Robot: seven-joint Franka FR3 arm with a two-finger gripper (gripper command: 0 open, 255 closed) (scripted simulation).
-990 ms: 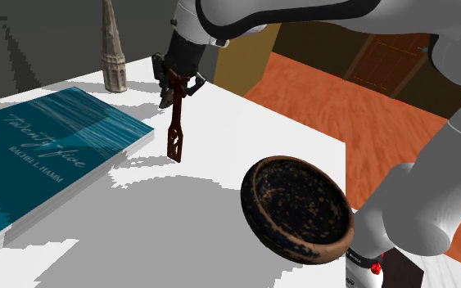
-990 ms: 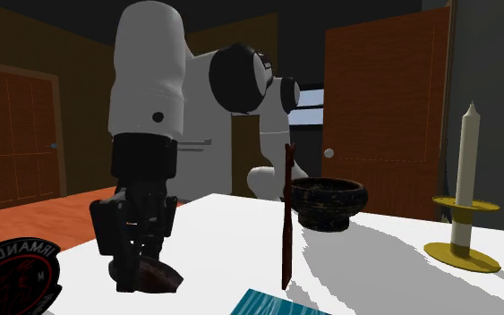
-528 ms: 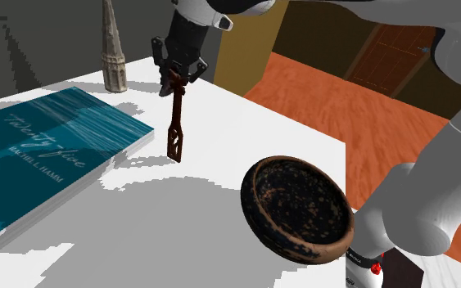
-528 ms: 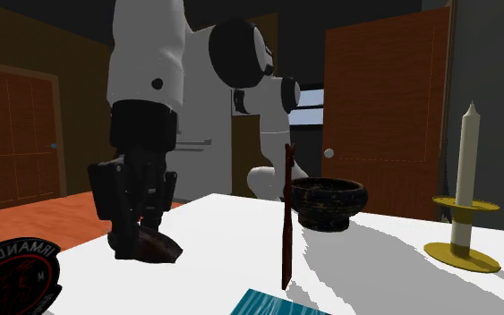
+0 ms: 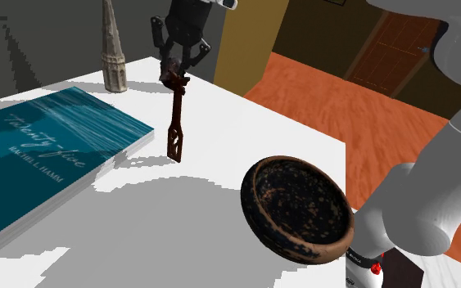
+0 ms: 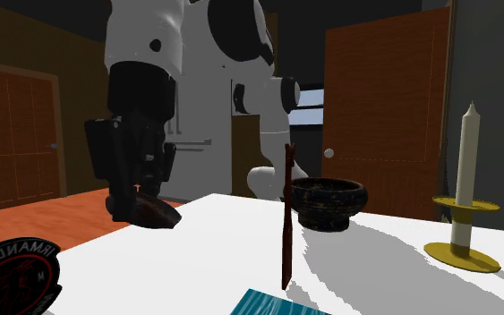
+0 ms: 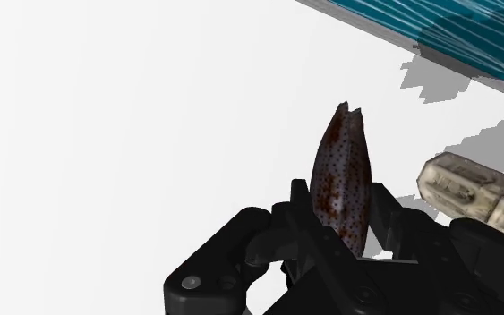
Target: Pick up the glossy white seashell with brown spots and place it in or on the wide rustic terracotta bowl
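Table [image 5: 253, 123]: white, with the bowl near the stand end.
Arm [image 6: 147, 36]: reached to the far corner, wrist pointing steeply down.
Bowl [image 5: 300, 204]: dark, speckled inside, brown rim, nothing in it.
Gripper [image 7: 341, 215]: pinching the seashell [image 7: 339, 161] across its broad belly, narrow tip projecting past the fingers. The shell hangs clear above the table, well apart from the bowl.
Judgement: light, rigid, glossy. The taper could slip out of the pinch, so the widest part is the sound hold. The tip looks brittle.
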